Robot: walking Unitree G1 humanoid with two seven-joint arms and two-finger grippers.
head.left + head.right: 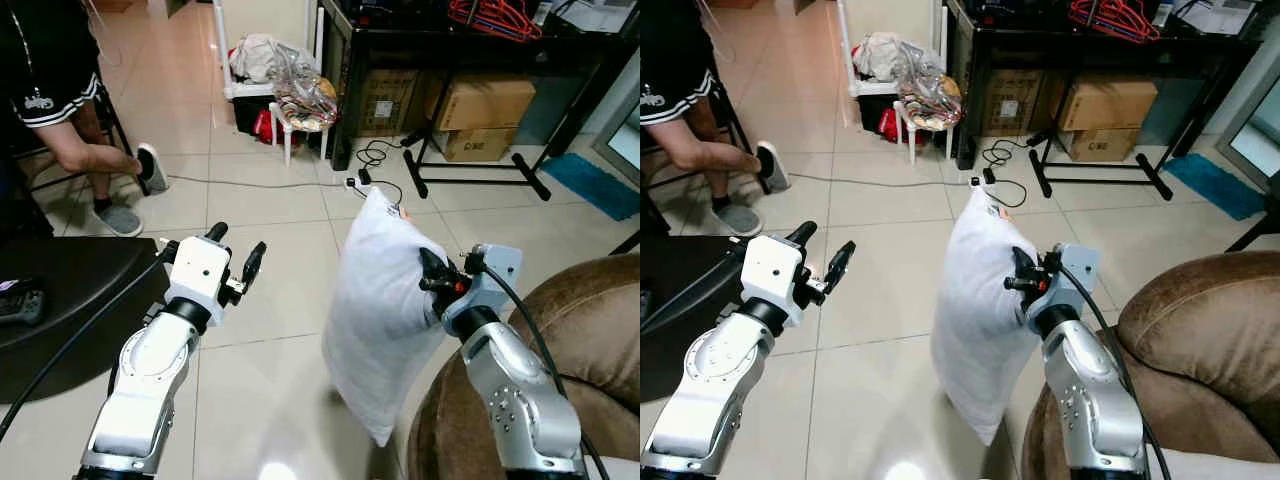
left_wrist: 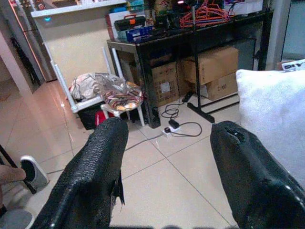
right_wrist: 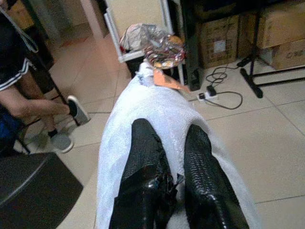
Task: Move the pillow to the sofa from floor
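In the left eye view, the right gripper (image 1: 432,272) pinched the white pillow (image 1: 382,312) in the middle of the frame and held it up off the tiled floor (image 1: 265,250), hanging upright just left of the brown sofa (image 1: 585,330) in the lower right corner. The left gripper (image 1: 238,255) was at the lower left with its fingers spread apart and nothing between them. A person's leg (image 1: 85,150) showed in the upper left, and a black table (image 1: 470,50) with cardboard boxes (image 1: 480,110) under it ran along the top right. In the left wrist view, the two black fingers (image 2: 95,176) stood wide apart, and the pillow (image 2: 274,109) sat at the right edge. In the right wrist view, the two fingers (image 3: 145,162) were pressed close together on the pillow (image 3: 162,109), which had an orange tag (image 3: 164,81) near its top.
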